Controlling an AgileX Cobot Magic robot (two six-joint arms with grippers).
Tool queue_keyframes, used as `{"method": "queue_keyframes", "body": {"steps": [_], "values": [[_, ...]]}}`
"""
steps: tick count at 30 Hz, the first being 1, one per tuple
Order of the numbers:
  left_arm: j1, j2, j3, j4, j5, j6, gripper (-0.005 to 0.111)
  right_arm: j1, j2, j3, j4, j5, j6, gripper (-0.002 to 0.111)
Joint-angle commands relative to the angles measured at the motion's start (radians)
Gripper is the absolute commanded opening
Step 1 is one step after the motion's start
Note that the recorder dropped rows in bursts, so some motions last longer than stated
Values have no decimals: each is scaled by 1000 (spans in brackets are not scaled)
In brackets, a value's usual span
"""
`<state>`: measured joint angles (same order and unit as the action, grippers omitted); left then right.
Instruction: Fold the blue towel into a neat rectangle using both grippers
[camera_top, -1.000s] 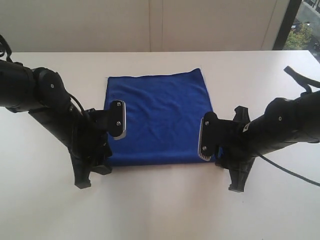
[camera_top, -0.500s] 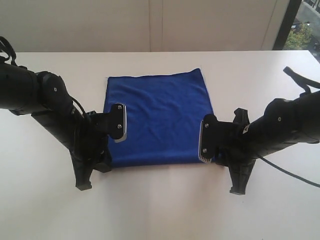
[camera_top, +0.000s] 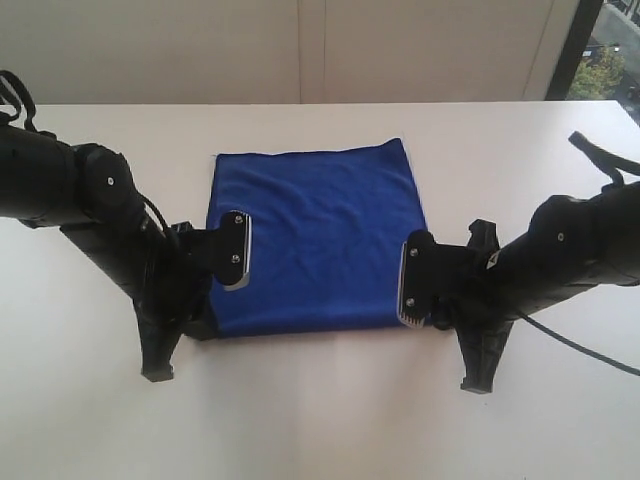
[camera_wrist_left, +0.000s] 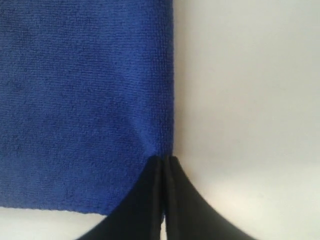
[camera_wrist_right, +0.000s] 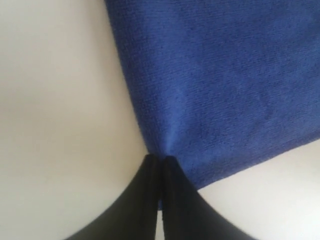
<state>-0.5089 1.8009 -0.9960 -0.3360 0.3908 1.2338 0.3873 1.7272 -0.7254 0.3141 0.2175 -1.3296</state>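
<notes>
The blue towel (camera_top: 318, 230) lies flat on the white table (camera_top: 320, 410) as a rough square, with light wrinkles. My left gripper (camera_top: 207, 322) is down at its near left corner. In the left wrist view this gripper (camera_wrist_left: 164, 161) is shut, pinching the towel (camera_wrist_left: 85, 100) at its side edge close to the corner. My right gripper (camera_top: 433, 318) is at the near right corner. Its wrist view shows the gripper (camera_wrist_right: 161, 161) shut on the side edge of the towel (camera_wrist_right: 225, 85), and the cloth puckers toward the tips.
A black strap (camera_top: 598, 156) sticks up from my right arm at the far right. A pale wall stands behind the table's far edge, with a window (camera_top: 610, 50) at the back right. Bare tabletop surrounds the towel.
Both grippers went from open to shut on the towel's near corners. The arms shifted slightly and the near edge of the cloth bunched a little.
</notes>
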Motion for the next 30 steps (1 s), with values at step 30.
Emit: {"method": "queue_keyframes", "body": {"steps": [30], "values": [[-1,-193,7,12,-166,-87,0,1,-225,18,4,-206,89,0]]}}
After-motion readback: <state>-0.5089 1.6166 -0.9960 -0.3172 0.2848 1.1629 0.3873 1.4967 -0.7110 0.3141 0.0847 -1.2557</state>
